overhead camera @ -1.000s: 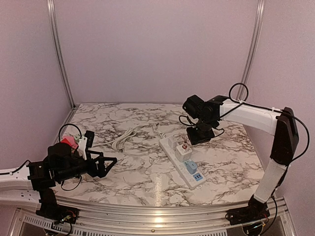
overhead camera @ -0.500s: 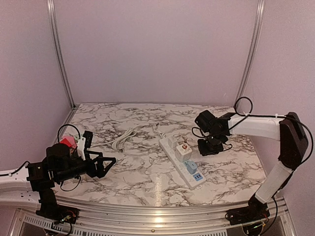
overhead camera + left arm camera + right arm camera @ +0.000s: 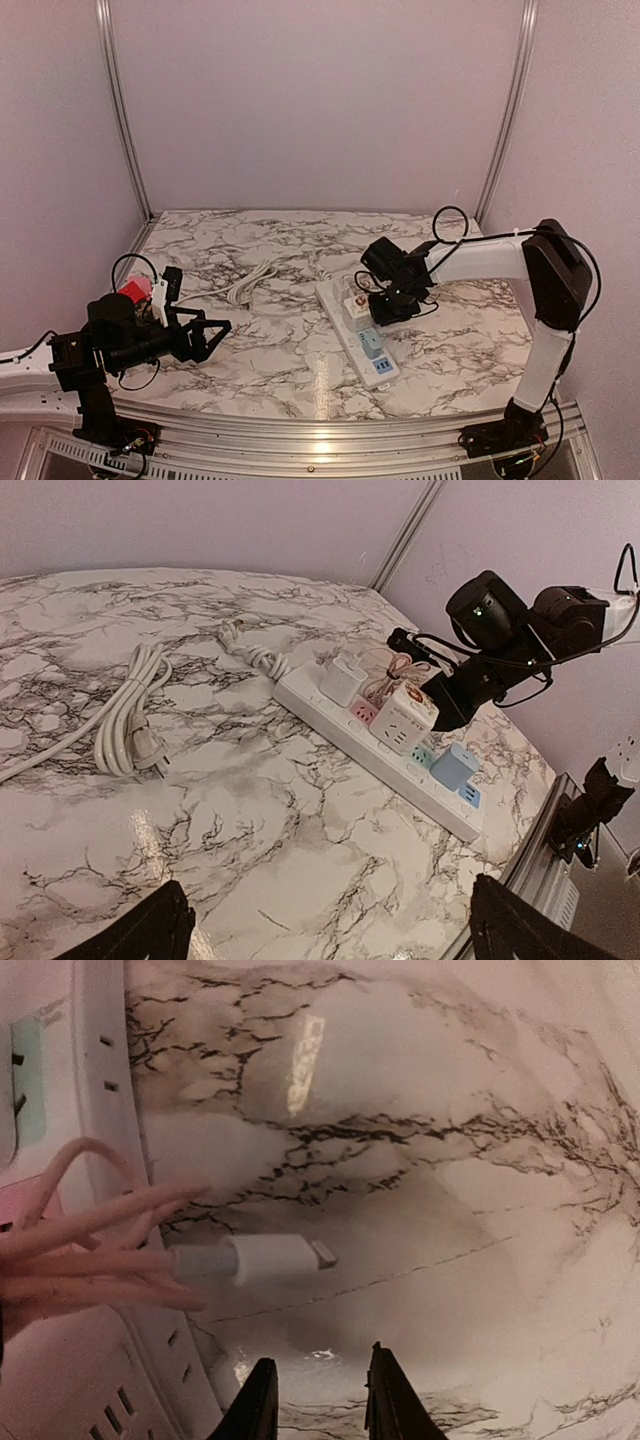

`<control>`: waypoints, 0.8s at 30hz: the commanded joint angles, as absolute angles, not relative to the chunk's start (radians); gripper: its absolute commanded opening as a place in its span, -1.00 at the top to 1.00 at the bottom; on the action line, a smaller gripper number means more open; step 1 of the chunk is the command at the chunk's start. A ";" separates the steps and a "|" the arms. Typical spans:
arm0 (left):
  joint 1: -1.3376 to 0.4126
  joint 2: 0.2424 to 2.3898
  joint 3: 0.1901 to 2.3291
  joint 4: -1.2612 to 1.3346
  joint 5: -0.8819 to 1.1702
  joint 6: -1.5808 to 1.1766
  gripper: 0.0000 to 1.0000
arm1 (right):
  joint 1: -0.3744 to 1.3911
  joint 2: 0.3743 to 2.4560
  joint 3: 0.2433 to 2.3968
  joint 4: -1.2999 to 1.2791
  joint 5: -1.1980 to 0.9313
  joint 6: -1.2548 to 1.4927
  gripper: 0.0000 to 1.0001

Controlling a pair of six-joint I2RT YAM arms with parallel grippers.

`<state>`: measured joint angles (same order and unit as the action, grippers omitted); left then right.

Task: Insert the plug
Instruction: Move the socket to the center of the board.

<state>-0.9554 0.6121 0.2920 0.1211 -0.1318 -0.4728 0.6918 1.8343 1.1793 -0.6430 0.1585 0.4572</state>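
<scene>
A: Left gripper (image 3: 218, 337)?
B: Spread wide, empty, near the front edge
A: And the plug (image 3: 405, 718)?
B: The white cube stands on the strip (image 3: 310, 695), right gripper (image 3: 318, 1400) just beside it, fingers (image 3: 258, 1405) a narrow slit apart, holding nothing. Coiled cord (image 3: 125, 715) lies farther back

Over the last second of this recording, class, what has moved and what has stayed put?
The right gripper swung out to the right, then came back left to the power strip, beside the cube adapter. Its jaws are narrowly apart and hold nothing. The strip's near end shifted slightly left. The left gripper, wide open, and the coiled white cable stayed put.
</scene>
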 commanded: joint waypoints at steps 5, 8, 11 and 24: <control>-0.951 0.641 0.303 0.113 -0.138 -0.482 -0.98 | 0.861 1.920 1.263 -0.561 0.124 0.510 0.50; -0.950 0.667 0.307 0.134 -0.132 -0.492 -0.98 | 0.912 1.961 1.312 -0.556 0.126 0.529 0.50; -0.950 0.696 0.308 0.149 -0.122 -0.503 -0.98 | 0.954 2.004 1.368 -0.567 0.136 0.541 0.50; -0.952 0.761 0.313 0.166 -0.097 -0.523 -0.98 | 1.060 2.210 1.692 -0.590 0.098 0.554 0.50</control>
